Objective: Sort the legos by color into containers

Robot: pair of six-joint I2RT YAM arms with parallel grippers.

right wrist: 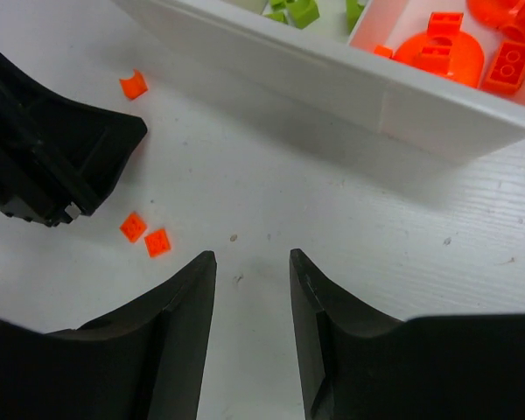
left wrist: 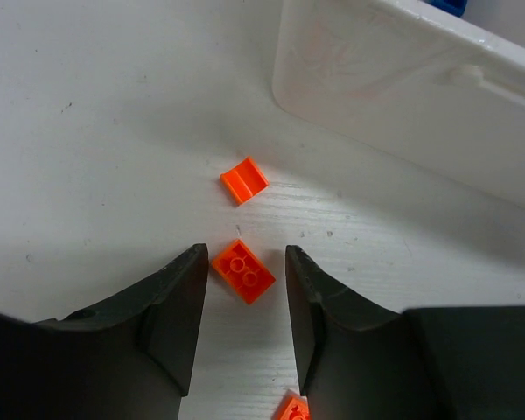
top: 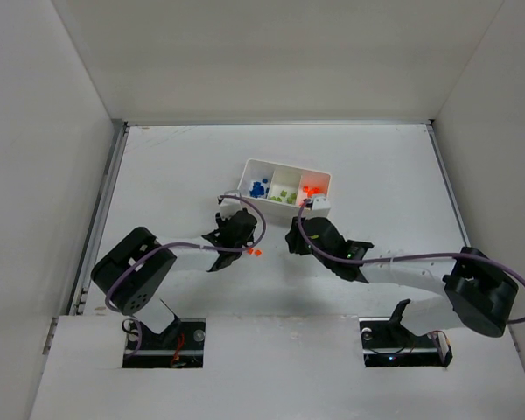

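**Left gripper** (left wrist: 245, 256): the jaws stand apart, astride a small orange brick (left wrist: 242, 270) that lies flat on the table (left wrist: 87, 131). The brick sits skewed. One corner is at or against the left finger (left wrist: 179, 297), and there is a visible gap to the other finger. It is not grasped.

**Right gripper** (right wrist: 252, 258): released and empty, over bare table just short of the white tray (right wrist: 332, 74), near its orange compartment (right wrist: 437, 48).

**Stock:** the tray holds blue, green and orange bricks in separate compartments. Outside it, a second orange brick (left wrist: 244, 180) lies toward the tray wall, and a third (left wrist: 293, 409) lies under the left gripper.

**Risks, as judged:**
- The skewed brick would be caught on its corners when the jaws close, so it may spin or squirt out.
- The third brick lies close enough to be nudged.
- The grippers work near each other, so a carry to the orange compartment could foul the right arm.
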